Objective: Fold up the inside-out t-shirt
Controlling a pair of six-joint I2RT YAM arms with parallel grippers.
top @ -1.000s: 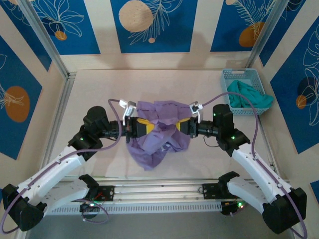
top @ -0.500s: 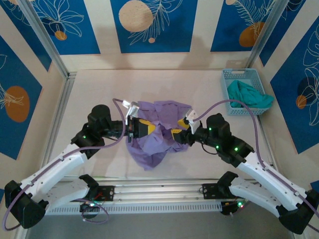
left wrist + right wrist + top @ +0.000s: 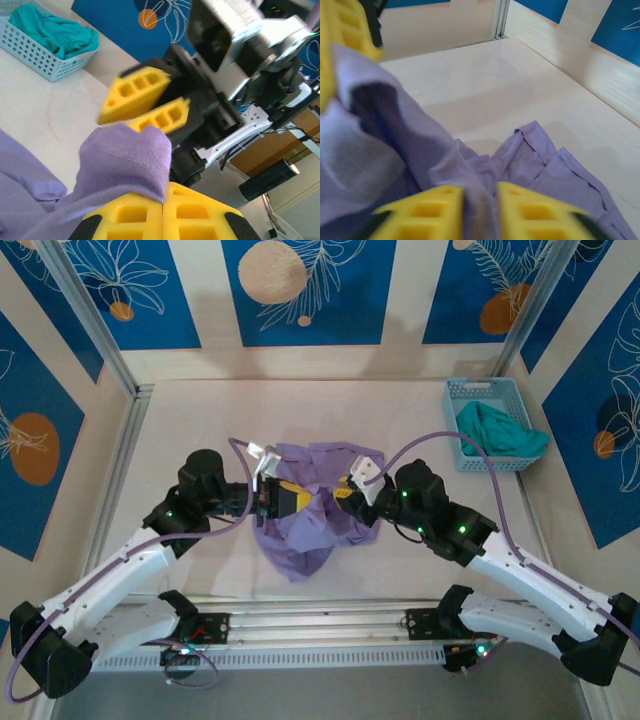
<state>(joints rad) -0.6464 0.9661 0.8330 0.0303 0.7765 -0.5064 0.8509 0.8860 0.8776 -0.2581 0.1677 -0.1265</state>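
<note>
The lavender inside-out t-shirt [image 3: 312,525] lies crumpled at the table's middle, part of it lifted between the two grippers. My left gripper [image 3: 292,498] is shut on a stitched hem of the shirt [image 3: 127,160]; its yellow fingers [image 3: 130,217] meet with the cloth pinched between them. My right gripper [image 3: 345,496] stands close opposite it, fingers pointing left. In the right wrist view a strip of shirt [image 3: 420,150] runs down between the right gripper's [image 3: 481,192] narrowly parted fingers. The rest of the shirt [image 3: 555,170] lies wrinkled on the table below.
A light blue basket [image 3: 452,412] holding a teal-green garment [image 3: 500,430] stands at the back right. The pale table [image 3: 200,410] is walled by aluminium posts and blue patterned panels. The right arm's body [image 3: 235,45] looms close before the left wrist camera.
The right gripper has swung left and inward with parted fingers, closing the gap to the left gripper. The stretched shirt edge between them has slackened. The left gripper barely moved.
</note>
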